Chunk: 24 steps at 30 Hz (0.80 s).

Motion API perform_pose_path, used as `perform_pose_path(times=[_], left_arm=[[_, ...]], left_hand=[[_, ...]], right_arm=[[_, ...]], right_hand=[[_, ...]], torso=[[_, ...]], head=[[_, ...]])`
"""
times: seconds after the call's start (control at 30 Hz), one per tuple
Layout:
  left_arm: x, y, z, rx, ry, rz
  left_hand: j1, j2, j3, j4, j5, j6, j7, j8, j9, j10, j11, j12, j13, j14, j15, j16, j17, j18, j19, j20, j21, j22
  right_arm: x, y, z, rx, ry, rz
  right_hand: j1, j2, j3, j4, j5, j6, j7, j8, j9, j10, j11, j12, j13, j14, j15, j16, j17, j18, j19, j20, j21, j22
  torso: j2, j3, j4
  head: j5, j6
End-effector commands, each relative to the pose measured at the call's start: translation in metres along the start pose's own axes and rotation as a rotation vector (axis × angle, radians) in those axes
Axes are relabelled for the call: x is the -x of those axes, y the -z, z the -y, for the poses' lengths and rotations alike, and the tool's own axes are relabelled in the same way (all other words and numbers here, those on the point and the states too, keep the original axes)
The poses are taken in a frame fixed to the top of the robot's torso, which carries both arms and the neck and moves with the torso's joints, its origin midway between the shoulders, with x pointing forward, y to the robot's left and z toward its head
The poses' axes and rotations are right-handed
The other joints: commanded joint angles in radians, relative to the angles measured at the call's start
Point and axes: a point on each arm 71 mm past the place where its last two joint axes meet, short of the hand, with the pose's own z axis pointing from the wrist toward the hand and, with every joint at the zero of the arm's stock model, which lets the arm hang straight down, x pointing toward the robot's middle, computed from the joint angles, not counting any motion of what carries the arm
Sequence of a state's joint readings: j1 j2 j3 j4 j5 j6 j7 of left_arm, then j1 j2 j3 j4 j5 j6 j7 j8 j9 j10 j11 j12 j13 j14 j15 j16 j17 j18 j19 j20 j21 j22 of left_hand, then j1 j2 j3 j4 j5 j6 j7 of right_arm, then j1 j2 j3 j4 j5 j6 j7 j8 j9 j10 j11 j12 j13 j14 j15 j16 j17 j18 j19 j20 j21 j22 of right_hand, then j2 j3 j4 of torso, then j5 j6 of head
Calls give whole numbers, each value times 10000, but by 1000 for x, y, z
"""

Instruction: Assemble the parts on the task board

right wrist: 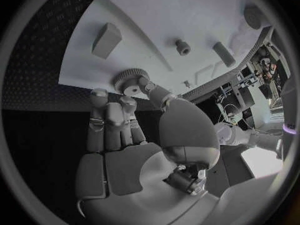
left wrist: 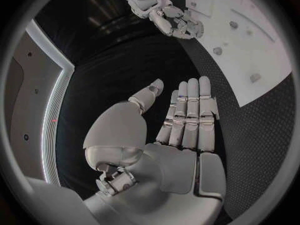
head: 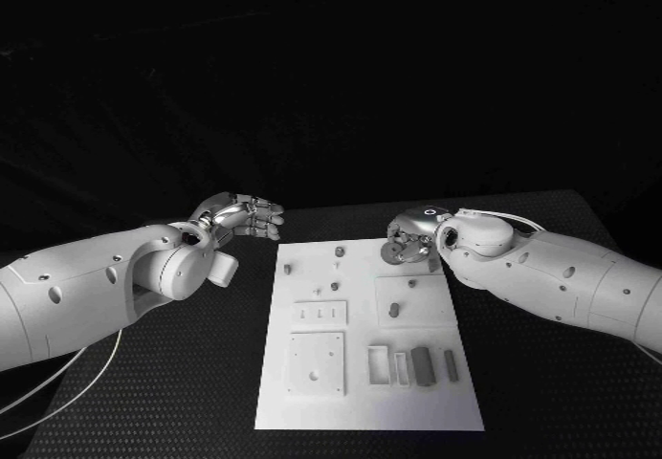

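The white task board (head: 362, 394) lies in the middle of the black table. My right hand (head: 411, 239) hovers over the board's far right corner and pinches a round grey toothed gear (head: 393, 252) between thumb and fingers; the right wrist view shows the gear (right wrist: 130, 80) at the fingertips, over the board near its edge (right wrist: 156, 15). My left hand (head: 246, 215) is beyond the board's far left corner, off the board. In the left wrist view its fingers (left wrist: 190, 115) lie straight and flat and hold nothing. Small grey parts (head: 393, 309) stand on the board's far half.
Two grey blocks (head: 422, 364) lie near the board's front right beside white rectangular slots (head: 378, 363). A square plate (head: 316, 361) sits at the front left. A short peg (right wrist: 182, 46) and a block (right wrist: 106, 39) stand near the gear. Black table surrounds the board.
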<state>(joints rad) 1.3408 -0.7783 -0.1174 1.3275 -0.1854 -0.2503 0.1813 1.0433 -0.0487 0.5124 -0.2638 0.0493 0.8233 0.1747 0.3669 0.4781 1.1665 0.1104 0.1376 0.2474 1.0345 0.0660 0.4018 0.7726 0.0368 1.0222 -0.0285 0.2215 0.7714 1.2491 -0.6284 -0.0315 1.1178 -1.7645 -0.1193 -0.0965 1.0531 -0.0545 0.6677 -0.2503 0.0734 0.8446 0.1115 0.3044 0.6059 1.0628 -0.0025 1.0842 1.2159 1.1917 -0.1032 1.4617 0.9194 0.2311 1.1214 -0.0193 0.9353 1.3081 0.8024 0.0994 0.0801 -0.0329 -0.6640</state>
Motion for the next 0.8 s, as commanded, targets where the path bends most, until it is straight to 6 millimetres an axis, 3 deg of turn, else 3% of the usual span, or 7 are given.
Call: perform_pose_path(times=[0.03, 0.27, 0.8], left_arm=[[-2, 0, 2, -136, 13, -159], [-1, 0, 2, -134, 8, -131], [-2, 0, 2, -138, 12, -143]], left_hand=[[-72, 15, -18, 53, 39, 26, 65, -38, 16, 67, 24, -59, 11, 73, 28, -63, 17, 138, 44, -22, -42, 13], [-72, 15, -19, 52, 40, 27, 65, -40, 18, 69, 24, -63, 16, 75, 27, -68, 22, 138, 45, -22, -44, 15], [-74, 13, -21, 49, 39, 30, 64, -45, 23, 74, 23, -76, 30, 82, 27, -84, 40, 139, 46, -23, -48, 22]], right_arm=[[-9, 2, -2, -106, 504, -102], [2, 5, -17, 139, 687, 963], [28, 8, -78, 1415, 1132, 2608]], right_hand=[[28, 297, -12, -94, 62, 1726, -116, 98, 116, 37, -54, 56, -25, 37, -57, 76, -10, 307, -29, 9, 52, 193], [-56, 371, 22, -268, 67, 1874, -172, 136, 174, 188, -109, 129, -96, 246, -104, 128, 138, 307, 75, -29, 107, 186], [-90, 272, 78, -328, 69, 2010, -230, 158, 218, 349, -166, 153, -192, 452, -151, 146, 247, 307, 190, -73, 142, 172]], torso=[[-1, -3, 142], [-7, -2, 141], [7, -14, 159]], head=[[1, 5], [15, 29], [67, 101]])
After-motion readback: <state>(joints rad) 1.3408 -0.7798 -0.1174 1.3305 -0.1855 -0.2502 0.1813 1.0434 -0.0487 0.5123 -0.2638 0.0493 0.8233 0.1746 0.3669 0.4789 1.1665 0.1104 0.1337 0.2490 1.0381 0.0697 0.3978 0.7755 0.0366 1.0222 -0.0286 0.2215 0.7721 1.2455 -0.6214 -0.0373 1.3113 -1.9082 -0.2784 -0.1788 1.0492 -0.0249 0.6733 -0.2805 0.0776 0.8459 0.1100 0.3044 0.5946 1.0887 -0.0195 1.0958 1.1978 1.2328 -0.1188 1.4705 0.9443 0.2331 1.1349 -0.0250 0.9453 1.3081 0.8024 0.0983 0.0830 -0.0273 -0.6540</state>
